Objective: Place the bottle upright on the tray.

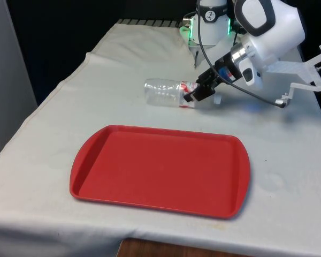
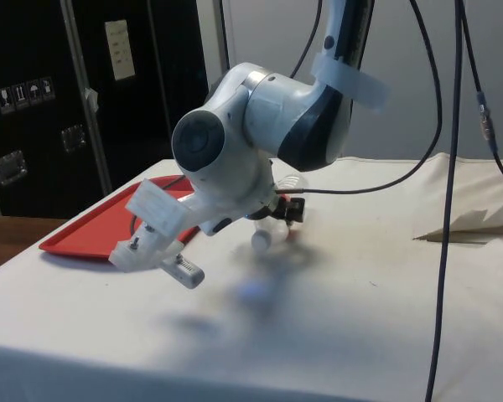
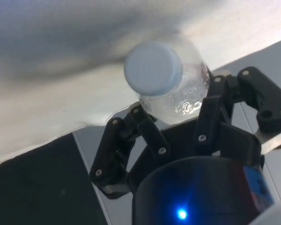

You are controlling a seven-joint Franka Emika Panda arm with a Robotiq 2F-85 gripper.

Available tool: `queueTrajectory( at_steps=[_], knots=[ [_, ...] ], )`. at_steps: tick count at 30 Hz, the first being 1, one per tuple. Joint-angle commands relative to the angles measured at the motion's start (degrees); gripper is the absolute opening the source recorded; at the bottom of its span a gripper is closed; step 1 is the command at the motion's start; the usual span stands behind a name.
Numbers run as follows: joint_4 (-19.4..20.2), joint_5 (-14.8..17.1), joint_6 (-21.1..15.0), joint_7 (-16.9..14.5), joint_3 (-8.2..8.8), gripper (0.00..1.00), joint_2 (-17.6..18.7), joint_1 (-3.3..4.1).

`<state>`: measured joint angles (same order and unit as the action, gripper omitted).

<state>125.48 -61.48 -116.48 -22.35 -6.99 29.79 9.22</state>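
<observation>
A clear plastic bottle (image 1: pixel 161 92) with a red label lies on its side on the white cloth, just beyond the far edge of the red tray (image 1: pixel 160 167). My gripper (image 1: pixel 192 96) comes in low from the front view's right and is closing on the bottle near its label and neck. The bottle's white cap (image 1: pixel 218 99) sticks out past the fingers. In the wrist view the cap (image 3: pixel 153 68) faces the camera, and the fingers (image 3: pixel 139 115) are on both sides of the bottle's shoulder (image 3: pixel 187 96). From the side view the cap (image 2: pixel 261 240) shows under the wrist, with the tray (image 2: pixel 75 239) behind it.
The tray holds nothing and lies flat near the table's front edge. A black cable (image 1: pixel 241 88) loops from the arm down over the cloth at the front view's right. Folded cloth (image 2: pixel 474 224) bunches up at the side view's right.
</observation>
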Motion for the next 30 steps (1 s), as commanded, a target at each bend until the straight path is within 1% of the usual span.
queueTrajectory(
  at_steps=[1, 3, 4, 7, 8, 9, 16, 22, 23, 24, 25, 30],
  knots=[
    [0.1, -0.1, -0.2, 0.1, 0.00, 0.50, 0.0, -0.06],
    [0.1, -0.1, 0.0, 0.1, -0.11, 0.44, 0.0, -0.06],
    [0.1, -0.1, 0.1, 0.1, -0.11, 0.40, 0.0, -0.06],
    [0.1, -0.1, 0.2, 0.1, -0.11, 0.35, -0.1, -0.06],
    [0.0, 0.0, 0.7, -0.1, -0.11, 0.34, -0.3, 0.06],
    [0.1, -0.1, 0.3, 0.1, -0.11, 0.34, -0.1, -0.06],
    [0.0, 0.0, 0.9, -0.1, -0.11, 0.34, -0.5, 0.06],
    [0.4, 0.6, 1.1, -1.2, -0.29, 0.34, -1.9, -0.11],
    [0.4, 0.7, 1.3, -1.4, -0.34, 0.34, -2.1, -0.11],
    [0.1, 0.2, 1.1, -0.9, -0.11, 0.34, -1.5, 0.06],
    [0.5, 0.9, 1.4, -1.7, -0.34, 0.34, -2.3, -0.06],
    [0.8, 1.4, 1.6, -3.0, -0.34, 0.34, -3.6, -0.11]
  ],
)
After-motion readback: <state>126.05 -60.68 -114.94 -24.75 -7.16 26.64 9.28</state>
